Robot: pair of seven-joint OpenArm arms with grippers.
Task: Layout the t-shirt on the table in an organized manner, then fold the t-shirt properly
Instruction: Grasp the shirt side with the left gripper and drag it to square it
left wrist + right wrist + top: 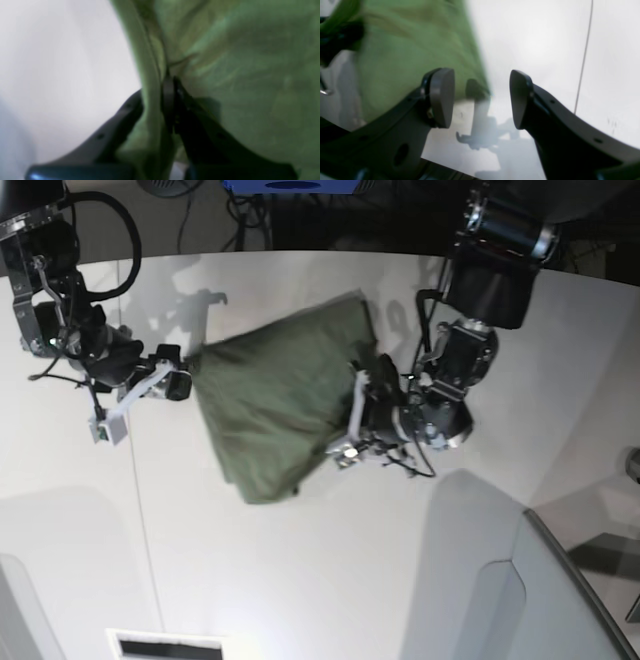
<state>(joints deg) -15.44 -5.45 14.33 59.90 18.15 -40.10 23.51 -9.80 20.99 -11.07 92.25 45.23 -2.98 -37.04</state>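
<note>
- In the left wrist view I saw my left gripper [166,100] clenched on a fold of the t-shirt [237,75]; a hem ran up between the two dark fingers [120,120]. The white table [62,62] filled the left of the picture. Everything here was blurred, and where the shirt lay on the table could not be read from it.
- In the right wrist view my right gripper [481,97] stood released, its round pads [442,97] well apart with nothing between them. The t-shirt [407,55] hung beyond the left pad, and a thin dark seam [582,62] crossed the table [532,37] on the right.
- Only the base view gave me the whole layout: the t-shirt [285,405] lay bunched as a slanted heap toward the table's [300,580] far curved edge, stretched between the arms. The left gripper [360,395] gripped its right-hand edge; the right gripper [180,375] sat just beside its left corner. A grey panel [540,600] stood at the near right corner.
</note>
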